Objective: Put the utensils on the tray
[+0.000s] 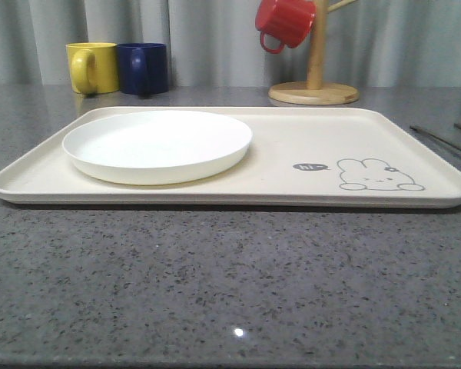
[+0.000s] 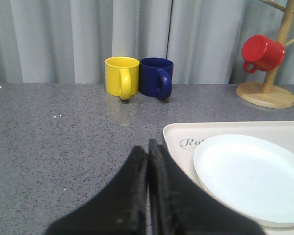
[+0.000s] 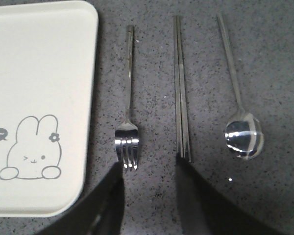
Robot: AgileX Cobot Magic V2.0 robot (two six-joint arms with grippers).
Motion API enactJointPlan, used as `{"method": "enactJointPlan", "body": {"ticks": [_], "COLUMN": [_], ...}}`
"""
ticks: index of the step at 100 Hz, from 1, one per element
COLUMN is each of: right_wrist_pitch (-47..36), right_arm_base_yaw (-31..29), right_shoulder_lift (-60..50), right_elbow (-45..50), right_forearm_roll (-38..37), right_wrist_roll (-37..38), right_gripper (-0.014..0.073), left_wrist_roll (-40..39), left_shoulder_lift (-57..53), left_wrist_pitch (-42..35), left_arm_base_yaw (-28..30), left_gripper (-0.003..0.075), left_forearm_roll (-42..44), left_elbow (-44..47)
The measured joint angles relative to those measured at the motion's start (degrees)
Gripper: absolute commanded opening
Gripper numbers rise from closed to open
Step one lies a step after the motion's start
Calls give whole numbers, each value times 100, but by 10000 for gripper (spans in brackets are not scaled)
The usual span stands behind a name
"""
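The cream tray [image 1: 292, 146] lies across the table with a white plate [image 1: 157, 144] on its left half and a rabbit drawing at its right. In the right wrist view the fork [image 3: 129, 105], the chopsticks [image 3: 181, 93] and the spoon [image 3: 237, 98] lie side by side on the grey table beside the tray's edge [image 3: 85, 98]. My right gripper [image 3: 149, 171] hangs open above them, its fingers near the fork's tines and the chopsticks' ends, holding nothing. My left gripper [image 2: 148, 149] is shut and empty over the table, beside the tray's corner [image 2: 174, 132].
A yellow mug [image 1: 91, 68] and a dark blue mug [image 1: 144, 68] stand at the back left. A wooden mug stand [image 1: 315, 84] with a red mug [image 1: 286, 21] hanging on it stands behind the tray. Thin utensil handles [image 1: 442, 140] show at the table's right edge.
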Motion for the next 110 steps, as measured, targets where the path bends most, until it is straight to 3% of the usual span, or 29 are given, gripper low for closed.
{"method": "enactJointPlan", "body": {"ticks": [27, 72, 110], "right_wrist_pitch": [-11, -106, -190], "right_arm_base_yaw": [0, 307, 307], "right_shoulder_lift": [496, 2572, 3516], "right_elbow": [-227, -1359, -1521], "right_forearm_roll": [103, 116, 116], "right_wrist_roll": [-14, -295, -346], "right_gripper": [402, 402, 402], "left_wrist_roll": [0, 0, 0], "left_shoulder_lift": [0, 0, 0], "left_wrist_pitch": [0, -11, -32], "left_arm_base_yaw": [0, 0, 0], "left_gripper": [-18, -18, -18], "left_forearm_roll": [5, 14, 14], "left_elbow": [0, 92, 92]}}
